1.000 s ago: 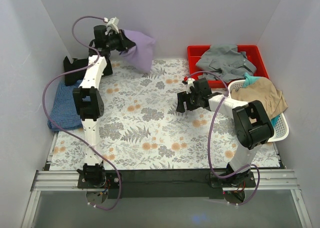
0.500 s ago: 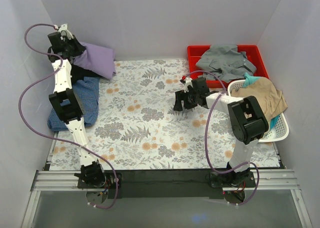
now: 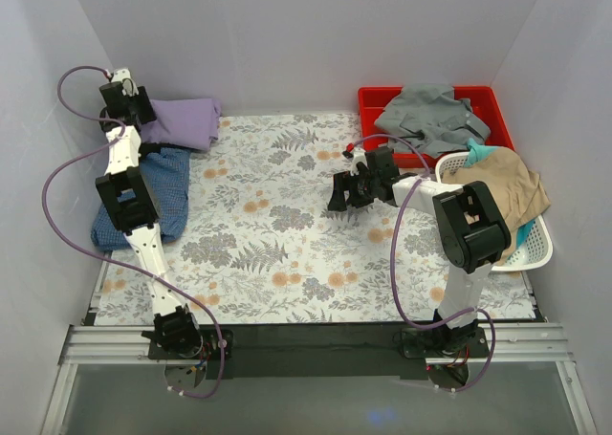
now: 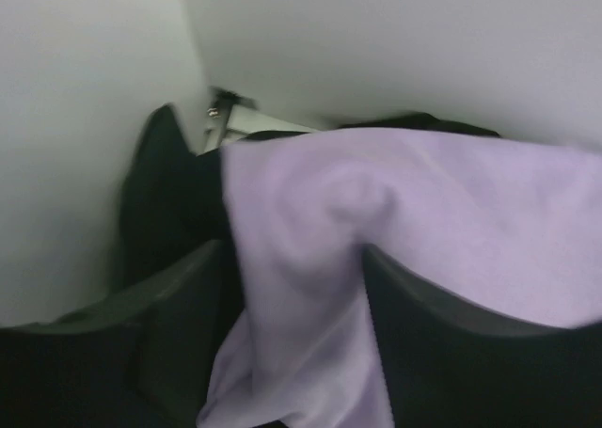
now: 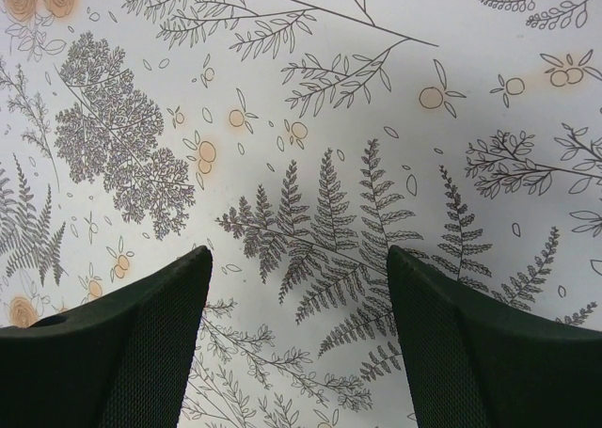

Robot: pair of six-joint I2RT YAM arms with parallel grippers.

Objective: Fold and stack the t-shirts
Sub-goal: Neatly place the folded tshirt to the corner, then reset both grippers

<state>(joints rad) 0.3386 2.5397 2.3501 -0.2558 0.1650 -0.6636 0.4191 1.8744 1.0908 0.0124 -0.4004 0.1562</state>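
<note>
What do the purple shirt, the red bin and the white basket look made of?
The purple shirt looks like soft matte cloth, probably a knit: it bunches in smooth folds. The red bin looks like rigid moulded plastic, evenly coloured with a straight rim. The white basket is probably plastic too, given its slotted walls.

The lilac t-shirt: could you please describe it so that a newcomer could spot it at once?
Look to the far left corner of the floral table, by the back wall. The lilac t-shirt lies there, one edge between the left gripper's opening fingers. It is the only plain purple cloth; the blue checked shirt lies nearer the arms.
</note>
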